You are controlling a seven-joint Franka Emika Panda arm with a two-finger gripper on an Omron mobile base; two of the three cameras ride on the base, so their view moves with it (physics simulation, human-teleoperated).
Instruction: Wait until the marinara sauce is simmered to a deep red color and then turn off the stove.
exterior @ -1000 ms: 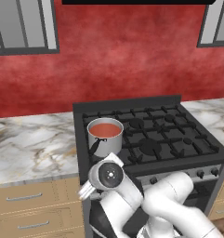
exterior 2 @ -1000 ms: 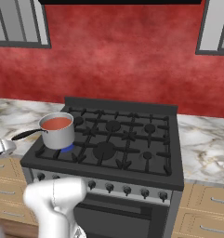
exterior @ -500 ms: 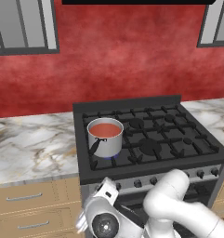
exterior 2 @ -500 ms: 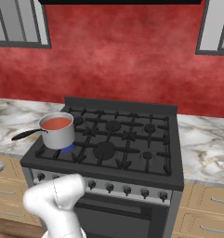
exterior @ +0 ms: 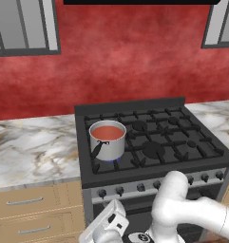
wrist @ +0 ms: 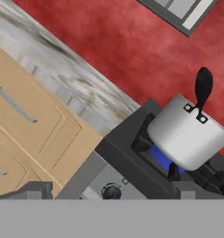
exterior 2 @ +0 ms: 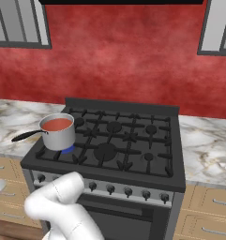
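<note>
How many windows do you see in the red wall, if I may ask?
2. The left window is at the wall's upper left, the right window at its upper right; others may lie outside the frame.

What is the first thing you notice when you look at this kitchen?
The small shiny steel saucepan of pale orange-red marinara sauce stands out, sitting on the front left burner of the wide black gas stove with a blue flame under it. Behind it, the mottled red wall fills the background. Low in front, the robot's open gripper looks up at a dark knob.
</note>
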